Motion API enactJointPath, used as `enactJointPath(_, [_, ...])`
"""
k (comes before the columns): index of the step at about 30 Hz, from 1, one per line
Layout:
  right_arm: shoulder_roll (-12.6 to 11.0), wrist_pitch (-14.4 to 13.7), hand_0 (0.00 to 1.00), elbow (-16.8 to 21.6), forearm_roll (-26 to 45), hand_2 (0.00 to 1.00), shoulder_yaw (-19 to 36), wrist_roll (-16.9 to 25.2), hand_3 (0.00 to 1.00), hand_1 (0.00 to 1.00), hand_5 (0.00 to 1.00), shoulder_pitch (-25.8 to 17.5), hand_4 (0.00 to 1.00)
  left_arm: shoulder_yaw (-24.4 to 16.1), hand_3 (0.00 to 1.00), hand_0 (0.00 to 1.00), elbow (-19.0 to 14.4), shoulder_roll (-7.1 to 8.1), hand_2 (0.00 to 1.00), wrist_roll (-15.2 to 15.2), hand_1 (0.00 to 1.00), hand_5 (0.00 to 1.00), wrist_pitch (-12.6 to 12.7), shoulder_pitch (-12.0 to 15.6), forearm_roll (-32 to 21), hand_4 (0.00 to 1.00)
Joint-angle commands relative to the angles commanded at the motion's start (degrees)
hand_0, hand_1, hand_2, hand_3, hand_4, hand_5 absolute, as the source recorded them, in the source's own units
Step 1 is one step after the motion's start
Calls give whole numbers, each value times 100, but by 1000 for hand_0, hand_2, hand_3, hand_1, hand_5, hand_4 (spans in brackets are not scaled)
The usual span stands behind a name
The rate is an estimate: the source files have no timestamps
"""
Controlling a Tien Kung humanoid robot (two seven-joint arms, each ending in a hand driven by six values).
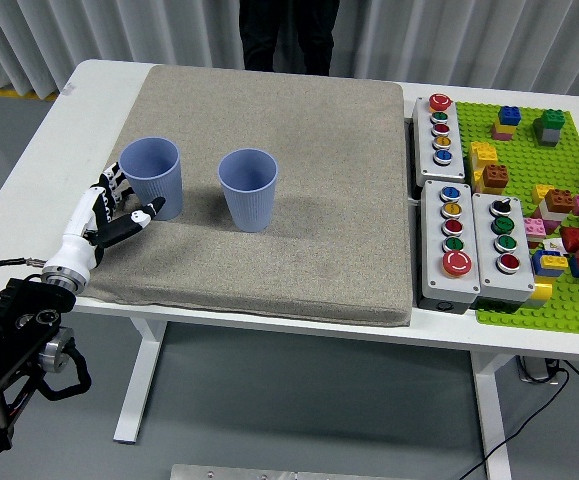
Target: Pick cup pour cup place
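Two blue ribbed cups stand upright on a grey mat (319, 200). The left cup (153, 176) is near the mat's left edge and the right cup (248, 188) is about a cup's width to its right. My left hand (121, 208) comes in from the lower left with its fingers spread. It is right beside the left cup, at its lower left side, and holds nothing. My right hand is out of view.
Three grey button boxes (469, 240) stand to the right of the mat. A green baseplate (559, 200) with several coloured bricks lies at the far right. A person in dark clothes (287, 30) stands at the table's far side.
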Motion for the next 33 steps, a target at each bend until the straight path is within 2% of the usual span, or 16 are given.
enactJointPath(1, [-2,1,690,0,1,587,-2,1,594,659,111,4,2,-1,998,998,7,-1,991,-3,885,212,4,-11,-6,825])
enactJointPath(2, [-6,3,690,0,4,587,-5,2,594,659,111,9,2,-4,998,998,5,5,991,4,887,263,-7,-18,5,856])
enactJointPath(7, [-12,0,690,0,5,587,6,9,594,659,111,14,2,21,998,998,19,20,991,12,887,263,1,-52,10,856])
enactJointPath(17, [-19,0,691,0,-6,586,18,10,593,658,112,45,2,80,998,998,84,-60,994,17,889,285,46,-184,70,867])
enactJointPath(31, [-26,6,691,0,-23,586,26,13,593,659,110,56,2,106,998,998,176,-134,995,23,893,299,44,-213,95,876])
enactJointPath(33, [-27,6,691,0,-26,586,28,13,594,659,108,61,2,103,998,998,191,-149,995,20,894,327,47,-218,94,897])
